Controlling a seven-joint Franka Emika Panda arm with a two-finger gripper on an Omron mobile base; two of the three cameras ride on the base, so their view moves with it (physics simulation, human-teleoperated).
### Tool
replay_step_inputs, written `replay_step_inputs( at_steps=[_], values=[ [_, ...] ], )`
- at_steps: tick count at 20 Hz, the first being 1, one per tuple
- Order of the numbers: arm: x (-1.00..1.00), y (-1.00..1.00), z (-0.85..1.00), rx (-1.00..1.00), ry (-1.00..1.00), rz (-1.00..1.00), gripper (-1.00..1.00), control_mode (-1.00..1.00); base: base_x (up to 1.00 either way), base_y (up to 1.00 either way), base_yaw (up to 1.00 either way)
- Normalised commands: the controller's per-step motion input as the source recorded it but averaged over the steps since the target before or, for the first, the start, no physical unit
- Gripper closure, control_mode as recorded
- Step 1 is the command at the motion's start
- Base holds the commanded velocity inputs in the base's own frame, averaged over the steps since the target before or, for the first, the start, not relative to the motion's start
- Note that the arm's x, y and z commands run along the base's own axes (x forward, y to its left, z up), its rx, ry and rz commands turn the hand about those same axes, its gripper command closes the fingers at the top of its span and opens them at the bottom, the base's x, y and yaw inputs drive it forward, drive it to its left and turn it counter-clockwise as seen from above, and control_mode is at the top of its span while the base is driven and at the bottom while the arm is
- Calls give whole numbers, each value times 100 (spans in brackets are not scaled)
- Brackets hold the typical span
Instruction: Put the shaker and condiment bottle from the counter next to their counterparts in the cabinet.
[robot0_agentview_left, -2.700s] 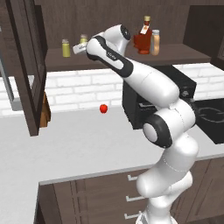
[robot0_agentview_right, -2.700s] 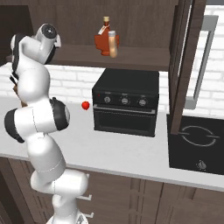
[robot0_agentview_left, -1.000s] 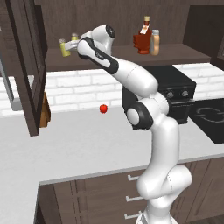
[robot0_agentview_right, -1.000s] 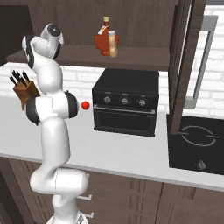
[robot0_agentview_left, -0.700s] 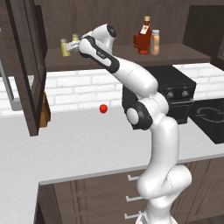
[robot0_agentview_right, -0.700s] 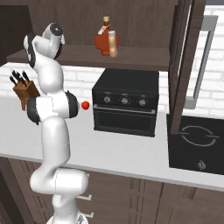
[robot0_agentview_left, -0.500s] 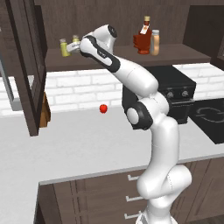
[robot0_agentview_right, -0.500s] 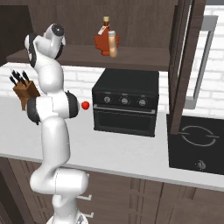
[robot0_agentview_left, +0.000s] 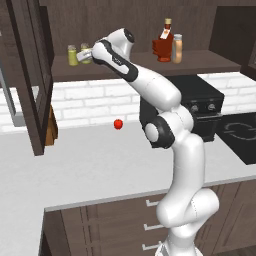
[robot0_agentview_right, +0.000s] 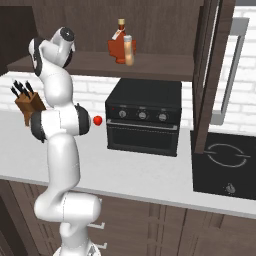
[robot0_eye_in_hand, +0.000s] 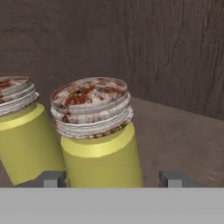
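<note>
Jaws have just let go: gripper (robot0_eye_in_hand: 109, 178) stands open, tips either side of the shaker (robot0_eye_in_hand: 97, 135) w/ gaps, where they were clamped a sec ago. Shaker sits upright on the cabinet (robot0_agentview_left: 210, 60) shelf, just beside its twin (robot0_eye_in_hand: 19, 131). Bottle (robot0_agentview_left: 177, 48) is already by the red bottle (robot0_agentview_left: 162, 44). I reckon only the pull-back is left.

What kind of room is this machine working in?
A kitchen, computer-rendered by the look of it: a black countertop oven, a knife block on the pale counter, and a dark wall cabinet holding shakers and bottles.
</note>
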Motion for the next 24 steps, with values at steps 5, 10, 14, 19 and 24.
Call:
replay_step_inputs(
  at_steps=[5, 10, 14, 19, 24],
  values=[
    [-27, 0, -1, 0, -9, 2, -100, -100, 0, 0, 0],
    [-86, -5, 14, 0, -9, 2, -100, -100, 0, 0, 0],
    [-100, -33, 0, 0, -5, 2, -100, -100, 0, 0, 0],
    [-100, -52, 0, 0, -4, 0, -100, -100, 0, 0, 0],
    [-100, -72, 2, 0, -9, -1, -100, -100, 0, 0, 0]
  ],
)
